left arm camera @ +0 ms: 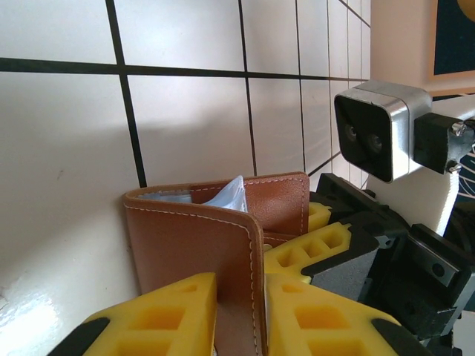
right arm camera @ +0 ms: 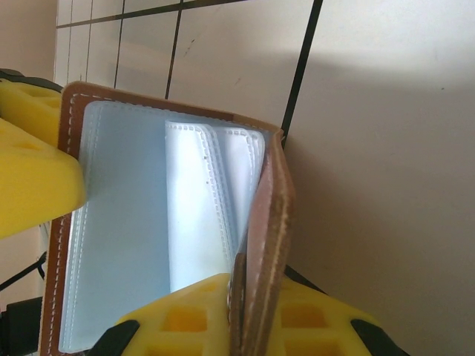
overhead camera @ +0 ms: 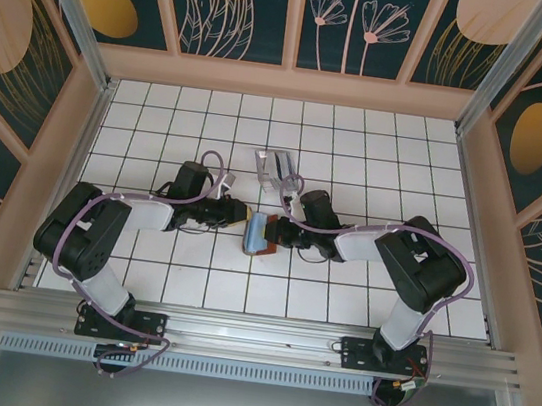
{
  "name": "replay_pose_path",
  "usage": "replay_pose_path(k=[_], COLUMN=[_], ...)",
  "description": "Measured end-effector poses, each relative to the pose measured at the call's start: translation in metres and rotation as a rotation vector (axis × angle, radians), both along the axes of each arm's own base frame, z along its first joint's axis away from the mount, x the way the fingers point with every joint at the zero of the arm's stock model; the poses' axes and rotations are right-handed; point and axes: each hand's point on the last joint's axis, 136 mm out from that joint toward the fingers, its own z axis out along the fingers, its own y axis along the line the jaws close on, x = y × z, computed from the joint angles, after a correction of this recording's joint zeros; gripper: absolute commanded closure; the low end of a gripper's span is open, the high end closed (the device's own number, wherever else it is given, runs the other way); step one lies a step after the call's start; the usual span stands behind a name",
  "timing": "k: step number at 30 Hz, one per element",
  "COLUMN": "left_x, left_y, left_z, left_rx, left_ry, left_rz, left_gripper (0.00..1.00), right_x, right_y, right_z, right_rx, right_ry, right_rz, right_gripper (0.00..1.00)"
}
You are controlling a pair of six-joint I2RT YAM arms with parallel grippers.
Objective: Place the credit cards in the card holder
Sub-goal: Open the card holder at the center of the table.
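1. Top external: card holder (overhead camera: 259,234) stands open mid-counter (overhead camera: 190,277) between both arms. The credit cards (overhead camera: 276,167) lie apart, farther back.
2. Left wrist: left jaws part open around one leather flap of the holder.
3. Right wrist: right jaws pinch the other flap, with the clear sleeves (right arm camera: 193,215) exposed.

I see bare tabletop (overhead camera: 338,298) on all sides; both arms close in the card holder (overhead camera: 259,234); credit cards (overhead camera: 276,168), probably, lie just behind.
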Motion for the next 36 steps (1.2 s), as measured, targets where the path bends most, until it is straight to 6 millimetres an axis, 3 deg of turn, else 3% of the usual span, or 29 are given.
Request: replay_pose_path(k=[11,15,23,28,36], left_x=[-0.0007,-0.0014,-0.0028,-0.0031,-0.0040], left_y=[-0.0002,-0.0005,-0.0003,-0.0006,-0.0014], left_z=[0.0001,0.0006,-0.0001,0.0004,0.0016], left_rx=[-0.006,-0.017,-0.021,-0.024,-0.031], left_ry=[-0.007,-0.015,-0.015,-0.017,-0.019], left_rz=[-0.002,-0.002,-0.003,-0.006,-0.013], left_gripper=[0.80,0.72,0.77,0.72,0.81], right_x=[-0.0003,-0.0005,-0.0019,-0.0023,-0.0025], right_y=[0.0003,0.0003,0.0009,0.0013,0.0013], right_z=[0.0003,0.0001,-0.0004,-0.0014,-0.0033], right_rx=[0.002,0.003,0.006,0.008,0.006], right_ry=[0.001,0.002,0.008,0.010,0.014], right_rz=[0.002,0.002,0.009,0.012,0.013], right_gripper=[1.00,1.00,1.00,1.00,1.00])
